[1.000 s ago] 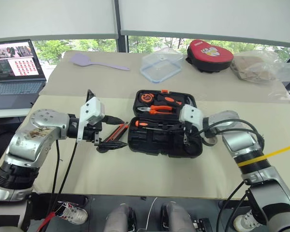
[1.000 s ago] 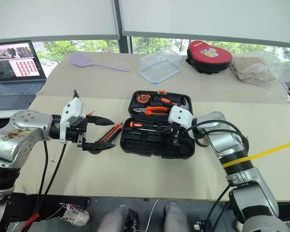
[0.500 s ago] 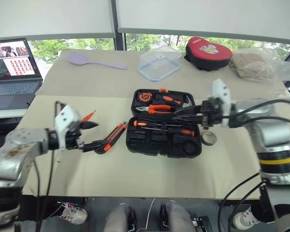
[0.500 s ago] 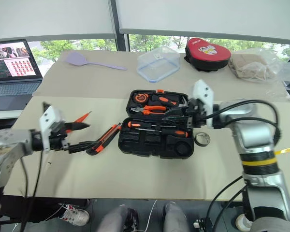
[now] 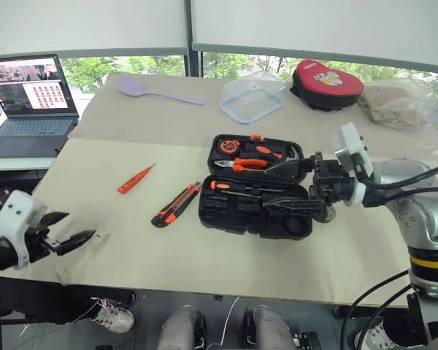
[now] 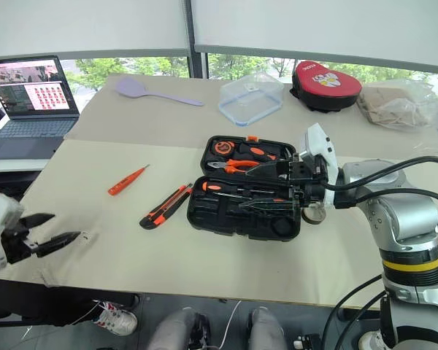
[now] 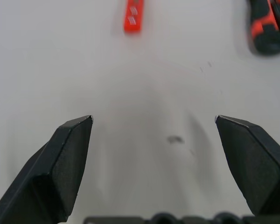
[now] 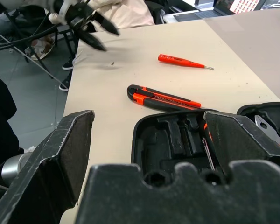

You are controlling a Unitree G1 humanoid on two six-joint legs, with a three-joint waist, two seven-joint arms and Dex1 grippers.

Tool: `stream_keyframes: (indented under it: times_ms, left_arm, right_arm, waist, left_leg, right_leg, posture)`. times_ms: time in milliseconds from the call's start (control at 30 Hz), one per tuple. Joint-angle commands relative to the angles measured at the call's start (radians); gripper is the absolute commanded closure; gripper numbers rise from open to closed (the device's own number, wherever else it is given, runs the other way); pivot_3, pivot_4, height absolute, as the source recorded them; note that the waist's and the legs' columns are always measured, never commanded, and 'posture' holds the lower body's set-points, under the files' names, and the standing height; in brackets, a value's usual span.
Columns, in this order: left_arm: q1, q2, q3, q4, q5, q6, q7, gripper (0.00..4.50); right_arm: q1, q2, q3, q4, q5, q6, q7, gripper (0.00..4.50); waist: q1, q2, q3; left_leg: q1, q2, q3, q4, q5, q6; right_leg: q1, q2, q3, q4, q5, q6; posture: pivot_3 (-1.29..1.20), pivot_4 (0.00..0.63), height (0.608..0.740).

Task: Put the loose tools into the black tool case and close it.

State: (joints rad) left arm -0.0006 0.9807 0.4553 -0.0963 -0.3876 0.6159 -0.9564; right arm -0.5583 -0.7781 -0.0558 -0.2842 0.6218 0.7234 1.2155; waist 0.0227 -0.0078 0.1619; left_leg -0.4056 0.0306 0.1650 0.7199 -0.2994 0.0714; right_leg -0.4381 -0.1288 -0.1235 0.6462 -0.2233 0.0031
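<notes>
The black tool case (image 5: 237, 217) lies open mid-table, with a black-and-orange screwdriver (image 5: 241, 189) in its front half. To its left a slim orange screwdriver (image 5: 135, 179) and a black-and-orange utility knife (image 5: 174, 205) lie loose on the table. My right gripper (image 5: 267, 188) hovers open and empty over the case's right side, pointing left. A small grey tape roll (image 6: 315, 216) peeks out from under it beside the case. Far from the tools, my left gripper (image 5: 79, 226) stands open and empty at the front-left table edge. The left wrist view shows the screwdriver's handle (image 7: 133, 17) and the knife's end (image 7: 269, 29) ahead.
Orange-handled pliers (image 5: 242, 165) and a tape measure (image 5: 225, 146) sit in the case's rear half. At the back are a purple spatula (image 5: 157, 91), a clear container (image 5: 252, 102), a red-and-black pouch (image 5: 327, 76) and a plastic bag (image 5: 398, 102). A laptop (image 5: 33, 95) stands far left.
My right gripper has lifted out of the case's front half and opened. My left arm has swung left, away from the knife, to the table's front-left edge. The camera has shifted.
</notes>
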Motion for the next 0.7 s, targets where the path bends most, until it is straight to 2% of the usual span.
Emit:
stream_keyframes:
  times_ms: [33,100,133,267,433,567,700]
  left_arm:
    - [-0.299,0.026,-0.242,0.215,0.123,-0.023,-0.002,0.0]
    - [-0.471,-0.001,-0.348,0.335,0.17,-0.025,-0.028,0.0]
    - [-0.538,-0.014,-0.39,0.391,0.19,-0.024,-0.041,0.0]
    - [-0.787,-0.109,-0.56,0.696,0.32,-0.089,-0.053,0.0]
    - [-0.948,-0.199,-0.668,0.969,0.429,-0.168,-0.067,0.0]
    - [-1.019,-0.229,-0.702,1.107,0.494,-0.221,-0.053,0.0]
    - [-1.046,-0.23,-0.711,1.161,0.518,-0.267,-0.095,1.06]
  right_arm:
    - [0.025,-0.027,-0.017,-0.059,0.001,-0.013,-0.032,0.07]
    - [0.044,-0.025,-0.036,-0.094,0.028,0.006,-0.059,0.07]
    - [0.054,-0.024,-0.042,-0.109,0.037,0.012,-0.073,0.07]
    - [0.123,-0.02,-0.053,-0.194,0.051,0.022,-0.145,0.07]
    - [0.183,-0.013,-0.074,-0.28,0.078,0.038,-0.215,0.07]
    - [0.23,-0.021,-0.093,-0.32,0.078,0.027,-0.261,0.07]
    - [0.267,-0.04,-0.115,-0.335,0.078,0.017,-0.282,0.0]
  waist:
    - [0.001,0.0,0.0]
    - [-0.003,-0.003,0.0]
    - [-0.008,-0.004,-0.001]
    - [-0.022,-0.005,-0.001]
    - [-0.035,-0.007,-0.001]
    - [-0.032,-0.007,-0.001]
    - [-0.034,-0.008,-0.001]
  left_leg:
    - [0.0,0.0,0.001,0.0,0.0,0.0]
    - [0.0,-0.001,0.002,0.0,0.002,0.002]
    - [-0.001,-0.002,0.002,0.0,0.006,0.009]
    - [-0.001,-0.002,0.003,-0.003,0.008,0.009]
    - [-0.002,-0.002,0.005,-0.005,0.008,0.009]
    - [0.0,-0.001,0.004,-0.004,0.008,0.009]
    - [0.001,-0.001,0.004,-0.002,0.008,0.009]
  right_leg:
    - [0.001,0.0,0.0,0.0,0.001,0.0]
    - [0.0,0.002,0.0,0.0,0.001,0.0]
    - [0.0,0.003,0.0,0.001,0.001,0.001]
    - [0.001,0.006,0.0,0.001,0.001,0.003]
    - [-0.001,0.007,0.001,0.0,0.0,0.004]
    - [0.0,0.006,0.001,-0.002,0.0,0.005]
    - [0.0,0.005,0.002,-0.001,0.0,0.005]
  posture:
    - [0.0,0.15,0.731]
    - [0.0,0.15,0.731]
    - [0.0,0.15,0.731]
    - [0.0,0.15,0.731]
    - [0.0,0.15,0.731]
    - [0.0,0.15,0.731]
    - [0.0,0.15,0.731]
